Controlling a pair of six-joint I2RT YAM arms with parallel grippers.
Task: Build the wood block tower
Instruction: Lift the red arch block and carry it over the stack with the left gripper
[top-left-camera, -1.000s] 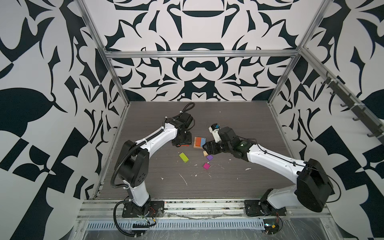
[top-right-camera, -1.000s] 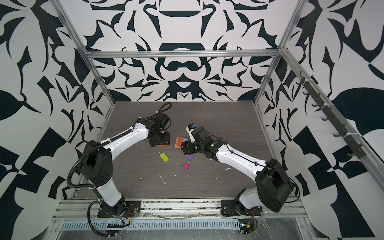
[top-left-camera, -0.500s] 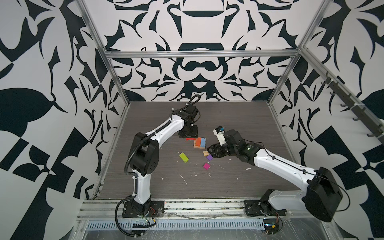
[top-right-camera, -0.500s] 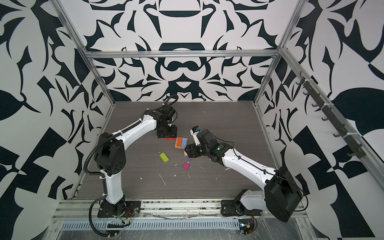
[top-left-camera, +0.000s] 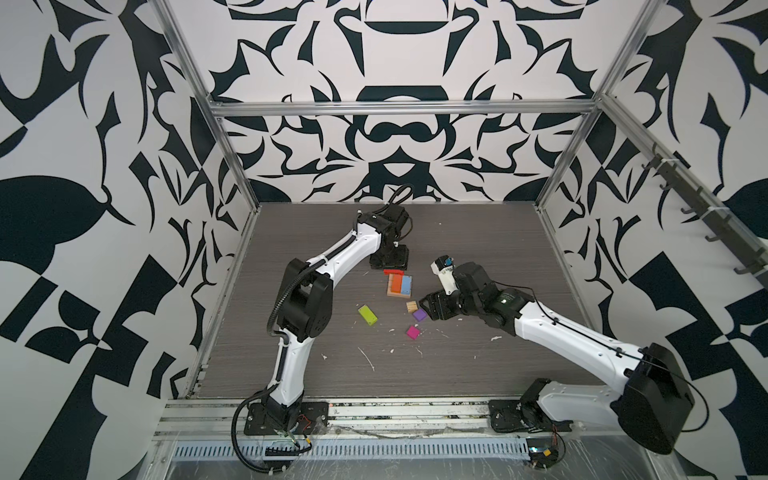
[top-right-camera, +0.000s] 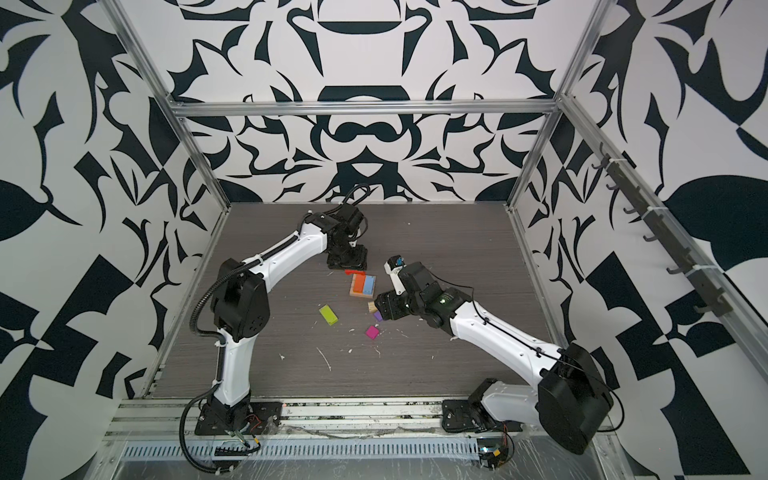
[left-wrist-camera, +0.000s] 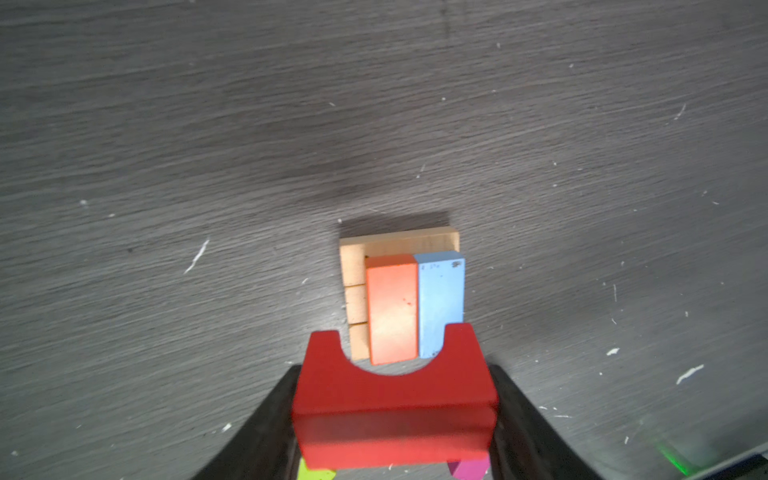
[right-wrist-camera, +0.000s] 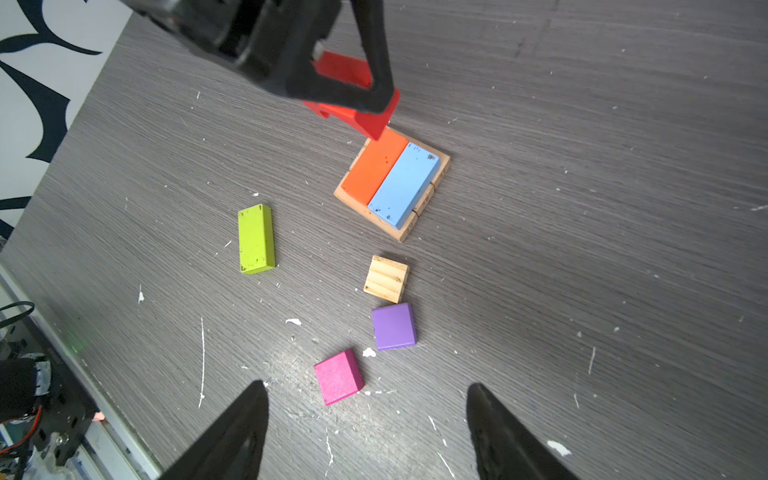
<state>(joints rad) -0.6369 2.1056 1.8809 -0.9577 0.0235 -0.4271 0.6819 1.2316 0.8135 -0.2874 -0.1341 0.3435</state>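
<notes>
While the left claw (left-wrist-camera: 395, 419) is pinching a red block (left-wrist-camera: 395, 399) with a half-round notch by its two ends, it is holding it just over the end of the wood block tower (right-wrist-camera: 395, 183). The red block is not touching the tower. So far the tower is sitting on the bench (right-wrist-camera: 582, 249) as a flat tan base (left-wrist-camera: 353, 266) with an orange oblong (right-wrist-camera: 374, 166) and a blue oblong (right-wrist-camera: 405, 185) lying side by side on it, touching, and a strip of base is showing bare beside the orange one.

The right claw (right-wrist-camera: 365, 386) is hanging with its fingers spread wide, gripping nothing. Near it a tan cube (right-wrist-camera: 386, 278), a purple cube (right-wrist-camera: 395, 326) and a magenta cube (right-wrist-camera: 338, 376) are lying in a loose row, the first two all but touching. A lime-green oblong (right-wrist-camera: 255, 239) is lying flat, well apart from them.
</notes>
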